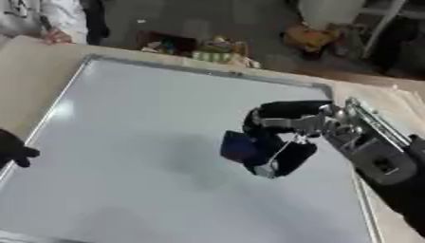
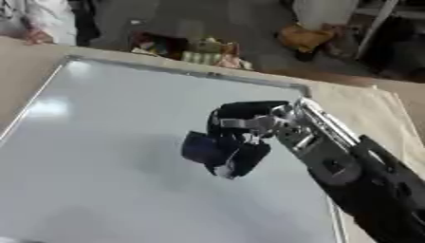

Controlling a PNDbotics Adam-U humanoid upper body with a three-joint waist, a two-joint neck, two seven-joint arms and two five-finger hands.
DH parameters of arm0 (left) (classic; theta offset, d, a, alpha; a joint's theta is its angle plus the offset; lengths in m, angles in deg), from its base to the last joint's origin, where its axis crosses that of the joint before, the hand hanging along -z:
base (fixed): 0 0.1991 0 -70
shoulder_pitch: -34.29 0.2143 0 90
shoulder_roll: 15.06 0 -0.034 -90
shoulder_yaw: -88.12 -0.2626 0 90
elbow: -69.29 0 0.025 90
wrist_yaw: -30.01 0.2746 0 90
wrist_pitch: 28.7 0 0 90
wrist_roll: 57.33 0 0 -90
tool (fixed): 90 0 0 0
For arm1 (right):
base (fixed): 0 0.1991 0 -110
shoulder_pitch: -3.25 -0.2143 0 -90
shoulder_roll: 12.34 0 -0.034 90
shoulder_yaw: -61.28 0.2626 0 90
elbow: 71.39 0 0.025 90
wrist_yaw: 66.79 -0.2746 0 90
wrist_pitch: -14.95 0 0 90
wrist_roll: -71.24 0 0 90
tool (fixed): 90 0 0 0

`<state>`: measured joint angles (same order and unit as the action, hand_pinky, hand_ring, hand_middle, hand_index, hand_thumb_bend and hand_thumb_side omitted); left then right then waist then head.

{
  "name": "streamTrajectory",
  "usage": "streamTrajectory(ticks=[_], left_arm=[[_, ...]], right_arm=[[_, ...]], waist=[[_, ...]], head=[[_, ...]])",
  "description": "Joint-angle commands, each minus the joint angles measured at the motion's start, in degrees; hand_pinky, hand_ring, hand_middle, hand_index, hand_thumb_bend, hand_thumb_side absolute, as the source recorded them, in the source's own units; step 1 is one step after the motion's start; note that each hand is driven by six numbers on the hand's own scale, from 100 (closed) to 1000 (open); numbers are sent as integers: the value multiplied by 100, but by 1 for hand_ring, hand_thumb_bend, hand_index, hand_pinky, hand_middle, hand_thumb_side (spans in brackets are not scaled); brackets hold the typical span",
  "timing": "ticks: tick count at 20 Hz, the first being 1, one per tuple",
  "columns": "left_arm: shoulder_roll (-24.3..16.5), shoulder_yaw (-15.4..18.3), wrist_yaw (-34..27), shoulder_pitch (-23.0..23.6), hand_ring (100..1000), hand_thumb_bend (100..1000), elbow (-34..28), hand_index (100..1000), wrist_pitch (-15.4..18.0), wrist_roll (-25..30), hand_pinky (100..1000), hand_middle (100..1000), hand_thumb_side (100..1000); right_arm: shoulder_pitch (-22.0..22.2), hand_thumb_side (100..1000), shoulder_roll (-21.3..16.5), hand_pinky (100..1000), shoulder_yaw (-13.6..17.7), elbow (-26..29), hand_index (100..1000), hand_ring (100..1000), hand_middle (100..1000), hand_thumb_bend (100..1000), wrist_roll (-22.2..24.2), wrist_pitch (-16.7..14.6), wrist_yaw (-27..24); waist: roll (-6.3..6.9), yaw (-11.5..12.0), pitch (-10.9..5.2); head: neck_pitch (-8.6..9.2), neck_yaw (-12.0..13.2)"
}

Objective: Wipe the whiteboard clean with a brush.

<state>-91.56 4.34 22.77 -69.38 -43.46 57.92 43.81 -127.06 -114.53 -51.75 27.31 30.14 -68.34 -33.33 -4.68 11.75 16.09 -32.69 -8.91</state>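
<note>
A large whiteboard with a silver frame lies flat on the table and fills most of both views; I see no marks on its surface. My right hand reaches in from the right, over the board's middle right, with fingers curled round a dark blue brush. The brush is held clear above the board surface. At the left edge of the left eye view a black hand shows only in part, by the board's left frame.
The beige tabletop shows around the board on the left and right. Beyond the far edge, the floor holds a box of colourful items and an orange object. A person stands at the far left corner.
</note>
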Motion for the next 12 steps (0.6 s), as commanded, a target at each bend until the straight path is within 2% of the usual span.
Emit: streamTrajectory(ticks=[1,7,12], left_arm=[[-47,-20,7,-57,385,100,-100,484,22,-14,578,457,918],[-40,-21,23,-59,384,100,-91,484,31,-9,578,457,918],[-30,-30,30,-55,384,100,-83,485,34,9,578,457,918]], right_arm=[[-53,264,91,373,30,-141,284,371,142,100,-14,-29,211],[-18,263,341,379,-8,-281,295,373,148,100,-34,-108,351],[-45,262,489,385,-71,-291,299,376,153,100,60,-140,358]], waist=[[40,-8,-81],[58,-9,-54],[75,-4,-39]], head=[[-65,12],[-115,-15],[-154,64]])
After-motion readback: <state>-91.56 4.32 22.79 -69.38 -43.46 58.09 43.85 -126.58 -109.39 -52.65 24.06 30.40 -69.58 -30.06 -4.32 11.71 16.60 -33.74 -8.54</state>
